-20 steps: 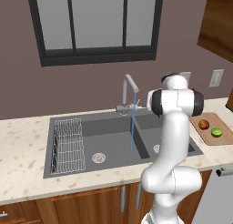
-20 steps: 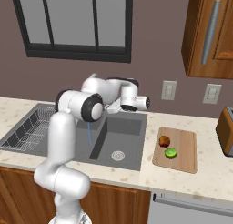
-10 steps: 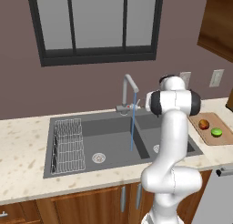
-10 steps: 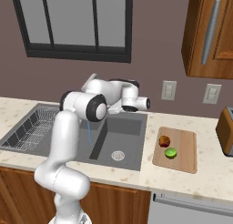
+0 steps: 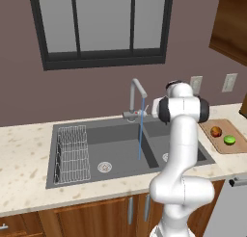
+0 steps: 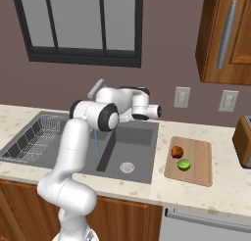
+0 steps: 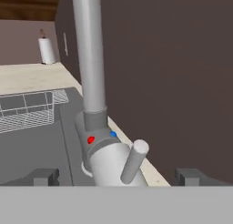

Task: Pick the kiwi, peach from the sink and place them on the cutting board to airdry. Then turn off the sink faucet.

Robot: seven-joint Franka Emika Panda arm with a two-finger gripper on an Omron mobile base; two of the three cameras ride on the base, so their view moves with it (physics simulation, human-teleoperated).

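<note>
Faucet (image 7: 93, 73) base and its lever (image 7: 132, 160) sit right before my gripper (image 7: 116, 176), between my spread jaws, which touch nothing; the lever juts toward me under the red and blue dots. Water (image 5: 141, 130) runs from the spout into the sink (image 5: 116, 135), near the divider. Beyond, the rack (image 5: 72, 154) fills the sink's far end. On the board (image 6: 198, 164), right of the sink, the kiwi (image 6: 184, 164) lies just beside the peach (image 6: 177, 152).
</note>
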